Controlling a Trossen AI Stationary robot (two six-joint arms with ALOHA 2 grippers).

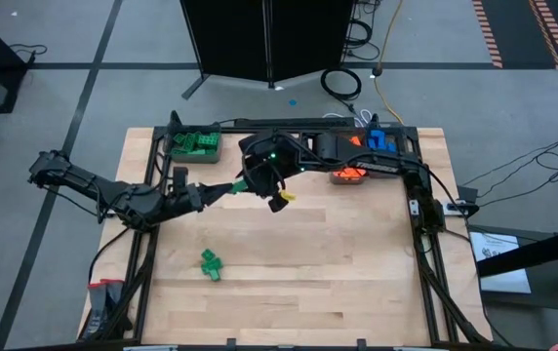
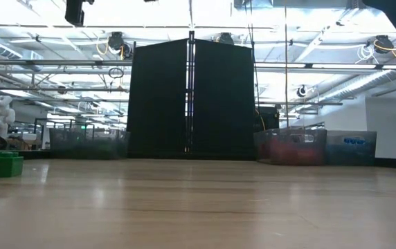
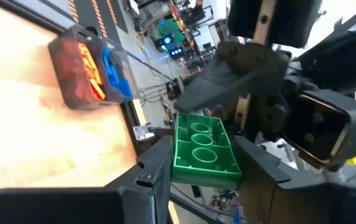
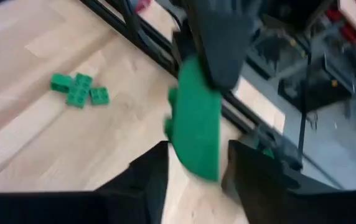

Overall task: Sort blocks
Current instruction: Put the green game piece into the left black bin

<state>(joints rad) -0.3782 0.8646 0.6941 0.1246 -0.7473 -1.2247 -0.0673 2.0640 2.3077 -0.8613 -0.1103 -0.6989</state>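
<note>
A pale wooden plank tabletop (image 1: 298, 263) lies below the jaws, edged by a black metal frame (image 1: 425, 234). Three grey rectangular plastic bins stand along its far edge: one (image 1: 196, 146) beyond the jaws toward the left arm's side, two (image 1: 352, 161) toward the right arm's side. A tall black folding panel screen (image 2: 191, 100) stands well beyond them. A yellow cable (image 1: 384, 49) trails across the grey floor.

No readable text, labels, brands, numbers or signs showed in any view. Nothing legible stood on the table, the bins, the blocks or the arms; background room clutter was too blurred to read.
</note>
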